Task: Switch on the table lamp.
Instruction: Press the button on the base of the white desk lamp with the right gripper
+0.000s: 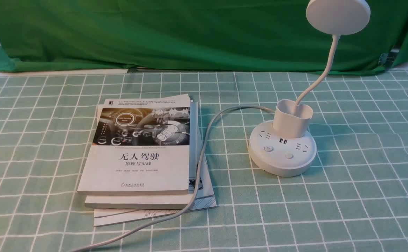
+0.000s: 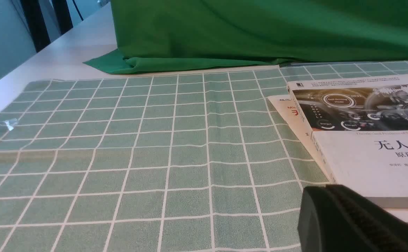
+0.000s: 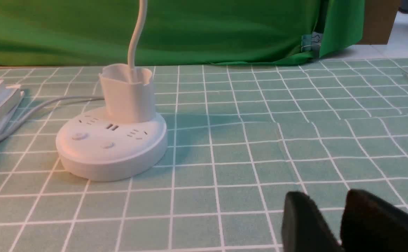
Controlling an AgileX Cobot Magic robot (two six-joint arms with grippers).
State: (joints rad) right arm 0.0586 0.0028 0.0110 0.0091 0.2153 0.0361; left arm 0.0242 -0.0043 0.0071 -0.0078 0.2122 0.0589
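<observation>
Only the fingertips of the AgileX robot were on camera. The right gripper [image 3: 330, 213] ended in two matte black fingers [image 3: 303, 224], thick and blunt, with smooth faces and rounded tops. Of the left gripper [image 2: 333, 210], two black fingers [image 2: 372, 227], shut together, were seen at the picture's edge, their outer corners smooth and rounded, their broad faces smooth and plain.

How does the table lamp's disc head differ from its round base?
The disc head is thin and plain; the round base is thicker, with sockets and two buttons. The head sits high on the bent neck, tilted; the base lies flat on the checked tablecloth. Both are white and round.
</observation>
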